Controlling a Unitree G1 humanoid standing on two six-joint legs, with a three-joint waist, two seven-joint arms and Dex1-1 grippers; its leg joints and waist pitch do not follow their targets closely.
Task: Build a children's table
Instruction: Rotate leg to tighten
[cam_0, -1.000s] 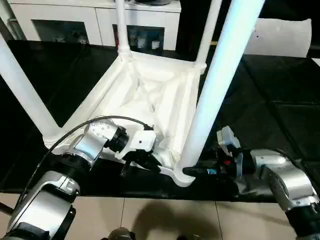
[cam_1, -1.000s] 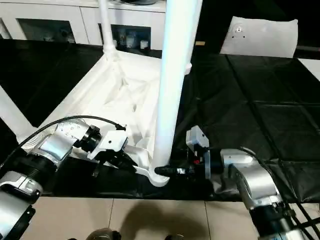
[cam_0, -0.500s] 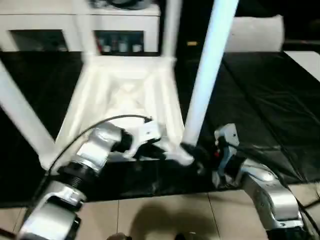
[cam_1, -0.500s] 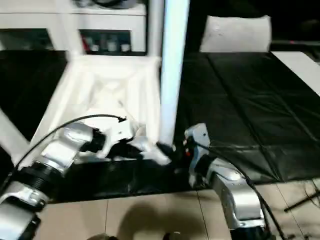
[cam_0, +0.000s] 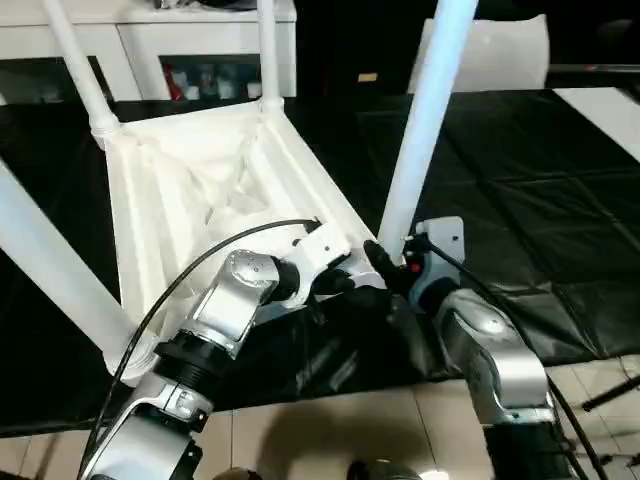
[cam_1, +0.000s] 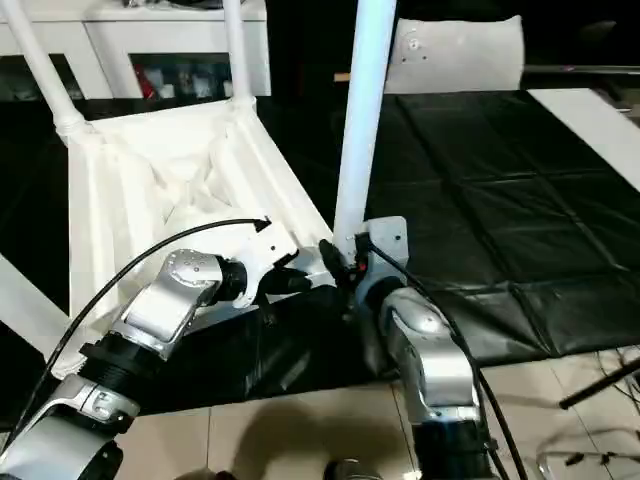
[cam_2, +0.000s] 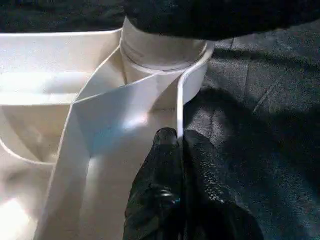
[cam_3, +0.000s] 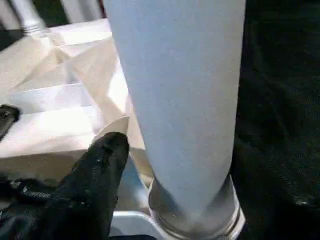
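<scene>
Left gripper (cam_2: 181, 150) is clamped on table top's (cam_0: 190, 190) rim wall, corner socket (cam_2: 165, 55) at its 12 o'clock. Right gripper (cam_0: 385, 265) sits beside near leg (cam_0: 425, 120); its fingers are opening. Leg axis upright, right arm nearer.

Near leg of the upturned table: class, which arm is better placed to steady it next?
Right. Its end effector sits at the near leg base; the left end effector pinches the tabletop's rim.
</scene>
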